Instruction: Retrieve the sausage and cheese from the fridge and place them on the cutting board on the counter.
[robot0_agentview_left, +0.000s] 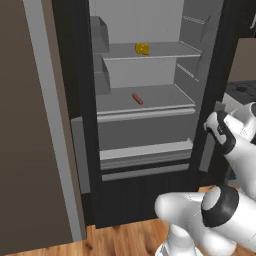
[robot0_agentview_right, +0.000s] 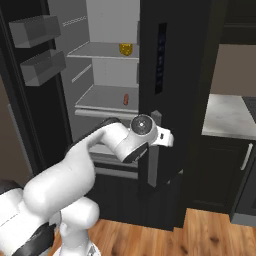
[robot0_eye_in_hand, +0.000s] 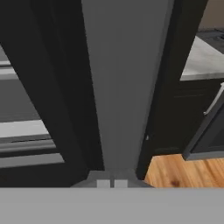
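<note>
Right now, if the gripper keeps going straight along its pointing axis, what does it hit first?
The gripper, shut, faces the grey vertical handle on the fridge door. That handle looks like first contact, apparently very near, though depth is unclear.

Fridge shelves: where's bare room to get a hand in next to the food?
Upper shelf: the cheese sits mid-shelf near the back; bare on both sides and in front. Lower shelf: the sausage lies centre-left; the right half is bare, and so is a strip on its left. Crowded on the left, where the door bins stick out along both shelves.
</note>
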